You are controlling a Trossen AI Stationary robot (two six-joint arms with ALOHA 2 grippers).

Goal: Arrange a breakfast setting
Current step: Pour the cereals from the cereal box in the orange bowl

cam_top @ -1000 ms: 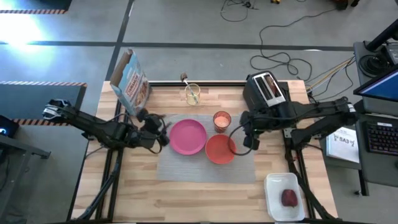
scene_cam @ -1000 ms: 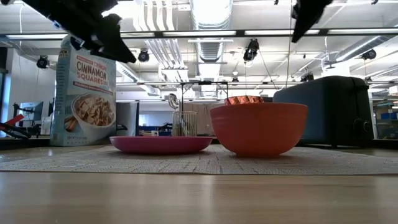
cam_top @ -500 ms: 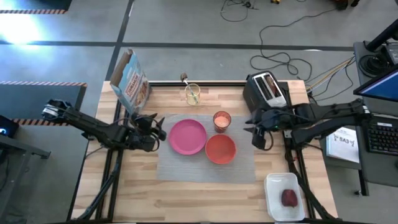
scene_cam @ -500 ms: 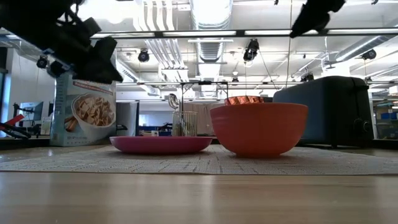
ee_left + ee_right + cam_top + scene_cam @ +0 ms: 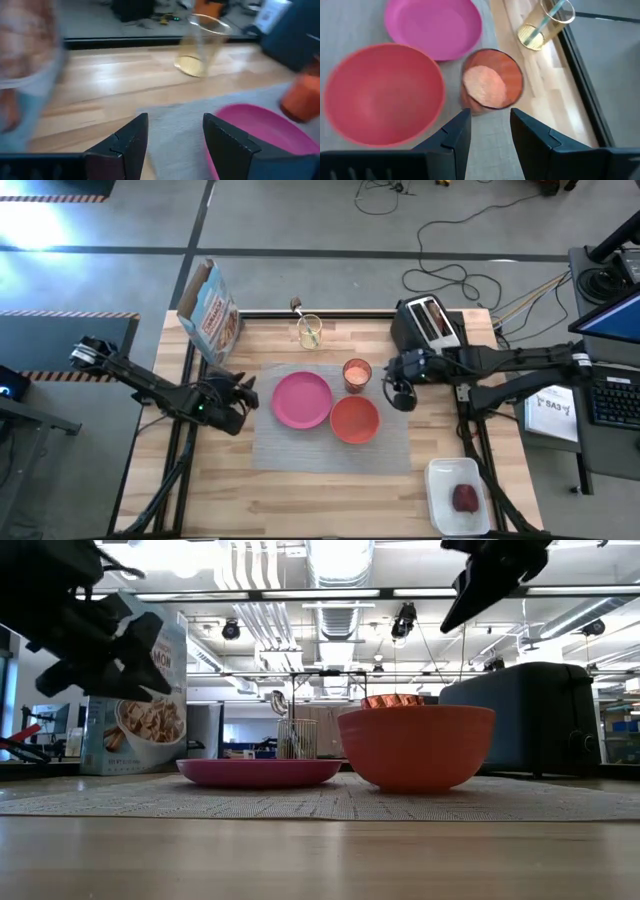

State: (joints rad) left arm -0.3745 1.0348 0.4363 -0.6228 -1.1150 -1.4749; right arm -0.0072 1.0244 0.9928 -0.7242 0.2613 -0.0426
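Both claws moving: right claw (image 5: 402, 396), open and empty, is swinging in beside the cup (image 5: 357, 373); left claw (image 5: 236, 394), open, is backing off the plate (image 5: 302, 399).

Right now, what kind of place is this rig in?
Probably a robotics lab or workshop, not a kitchen: concrete floor with loose cables, exposed ceiling ducts, and a desk keyboard beside the wooden table.

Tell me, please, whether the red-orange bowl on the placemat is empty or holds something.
Empty. The right wrist view looks down into the red-orange bowl and shows only its bare inside; the high view shows the same plain surface.
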